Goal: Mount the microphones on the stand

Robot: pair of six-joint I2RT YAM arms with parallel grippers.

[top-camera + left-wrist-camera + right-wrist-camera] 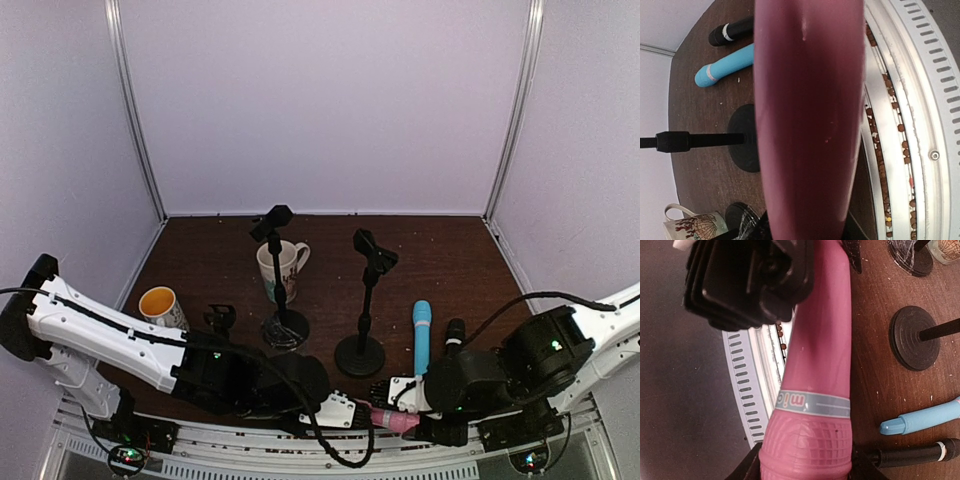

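The pink mic (817, 365) is a slim, smooth stick that widens into a head moulded with a fine grid. A grey band with lettering rings it just below that head. It sits level over the near edge of the worktop (450, 260), just in front of the base of the right-hand stand (363, 300).

The right jaws are closed partway on the gridded head, with a dark finger (745, 472) against each side, so they hold it. The thin tail reaches the left jaws and shows between them in the right wrist view. In the left wrist view the pink shaft fills the middle, and those jaws grip it.

The blue mic (422, 335) and black mic (455, 335) lie flat, side by side, right of the stand.
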